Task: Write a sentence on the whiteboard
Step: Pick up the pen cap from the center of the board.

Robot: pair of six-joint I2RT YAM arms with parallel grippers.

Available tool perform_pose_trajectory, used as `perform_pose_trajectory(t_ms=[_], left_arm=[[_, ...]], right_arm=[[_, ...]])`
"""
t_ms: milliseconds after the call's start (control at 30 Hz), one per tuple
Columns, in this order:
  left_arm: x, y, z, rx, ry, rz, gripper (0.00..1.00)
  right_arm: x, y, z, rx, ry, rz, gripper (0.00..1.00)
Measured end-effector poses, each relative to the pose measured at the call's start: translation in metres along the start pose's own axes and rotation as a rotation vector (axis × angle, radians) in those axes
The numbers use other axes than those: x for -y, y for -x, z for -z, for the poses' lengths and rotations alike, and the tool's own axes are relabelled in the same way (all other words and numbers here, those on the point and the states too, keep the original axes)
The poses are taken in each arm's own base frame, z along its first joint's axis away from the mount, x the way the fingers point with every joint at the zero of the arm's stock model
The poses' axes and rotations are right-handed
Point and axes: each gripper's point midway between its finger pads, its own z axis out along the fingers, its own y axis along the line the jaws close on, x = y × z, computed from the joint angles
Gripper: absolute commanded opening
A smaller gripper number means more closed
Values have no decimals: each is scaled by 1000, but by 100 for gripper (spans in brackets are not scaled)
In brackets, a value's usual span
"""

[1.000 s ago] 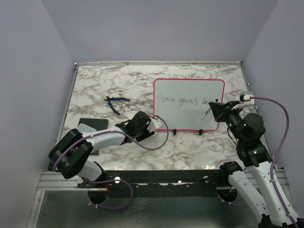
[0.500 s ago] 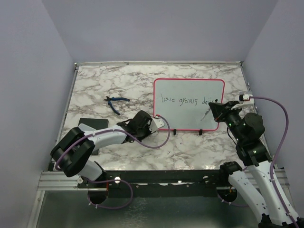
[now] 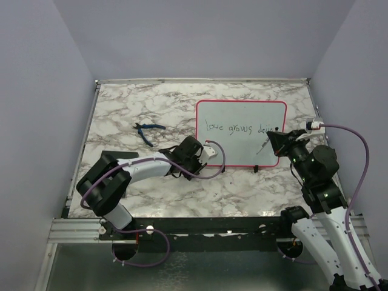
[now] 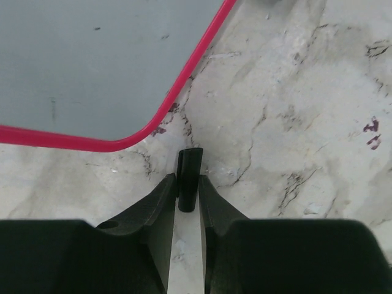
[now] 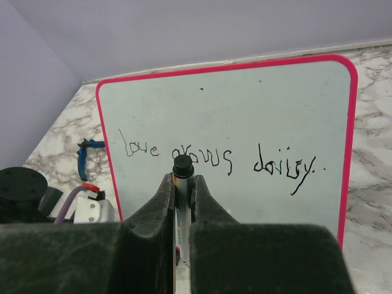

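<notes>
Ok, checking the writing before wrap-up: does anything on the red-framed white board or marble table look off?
Minor things only. On the red-framed white whiteboard, the dark handwritten sentence ends in a long slanted tail dipping below the other letters. Blue-handled pliers lie on the marble table left of the board, unrelated to writing.

From above, my right gripper [image 3: 273, 136] covers the end of the sentence [image 3: 233, 128]; left wrist view crops the whiteboard [image 4: 92, 61].

Marble table [image 3: 151, 103] (lilac walls [image 3: 200, 36])
</notes>
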Motion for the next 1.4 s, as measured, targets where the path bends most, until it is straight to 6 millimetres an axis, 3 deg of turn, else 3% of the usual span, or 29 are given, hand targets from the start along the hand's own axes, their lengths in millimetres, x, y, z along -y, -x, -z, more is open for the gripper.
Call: perform_pose_trajectory(t_ms=[400, 700, 1133, 1400], left_arm=[[30, 11, -2, -18, -3, 112, 38], [26, 11, 1, -19, 57, 92, 42], [27, 9, 1, -23, 58, 109, 40], [31, 0, -6, -58, 34, 120, 41]], right_arm=[[1, -4, 0, -18, -6, -7, 1], [2, -8, 1, -31, -11, -22, 1], [3, -11, 2, -46, -16, -26, 1], [3, -11, 2, -45, -16, -27, 1]])
